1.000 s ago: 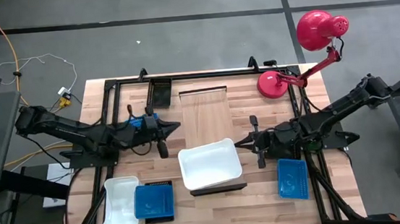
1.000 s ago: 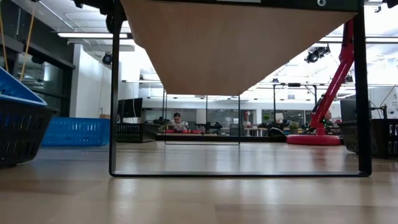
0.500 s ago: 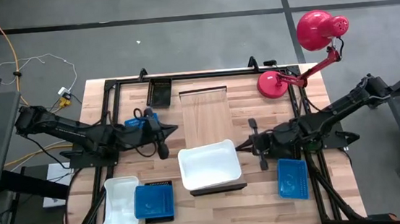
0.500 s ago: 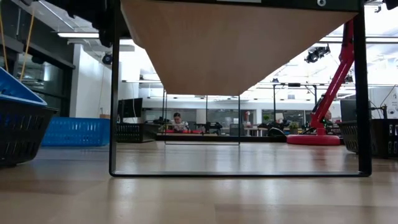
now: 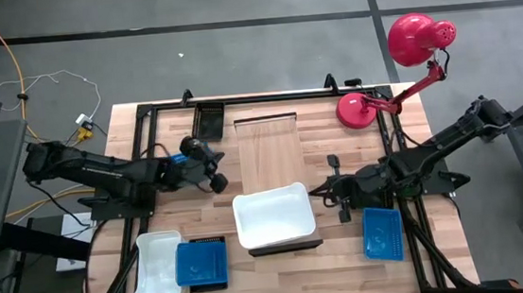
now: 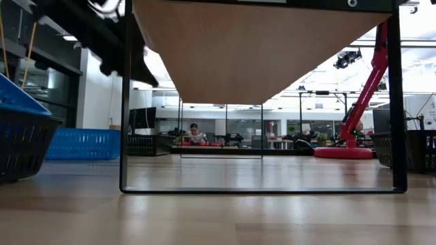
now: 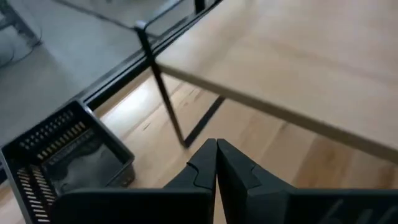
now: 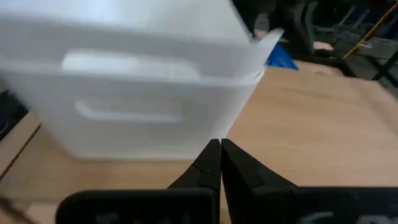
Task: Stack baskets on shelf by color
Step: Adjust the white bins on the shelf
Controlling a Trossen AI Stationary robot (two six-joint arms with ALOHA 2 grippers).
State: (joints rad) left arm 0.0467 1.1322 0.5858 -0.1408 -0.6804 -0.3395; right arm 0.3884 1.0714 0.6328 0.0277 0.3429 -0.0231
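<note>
A white basket (image 5: pixel 274 216) sits on the near end of the pale wooden shelf (image 5: pixel 268 146). It fills the upper left of the right wrist view (image 8: pixel 137 93). My right gripper (image 5: pixel 315 191) is shut (image 8: pixel 219 152) and stands just off this basket's right wall. My left gripper (image 5: pixel 215 177) is shut (image 7: pixel 216 155) and hovers left of the shelf (image 7: pixel 298 62), above the table. A second white basket (image 5: pixel 156 265) lies at the near left. Beside it a blue basket (image 5: pixel 201 263) rests in a black one. Another blue basket (image 5: pixel 383 233) lies at the near right. A black basket (image 5: pixel 209 121) stands at the far edge (image 7: pixel 62 155).
A red lamp (image 5: pixel 406 58) stands at the table's far right corner. The shelf's dark legs (image 6: pixel 126 136) stand on the tabletop, with open room beneath the board (image 6: pixel 259 47). In the low view, a blue basket (image 6: pixel 17 95) sits in a black one at the left.
My left gripper has turned about at the wrist and swung a little toward the table's far edge. In the low view, the left arm has come down into sight at the upper left. The right gripper and the baskets have stayed put.
</note>
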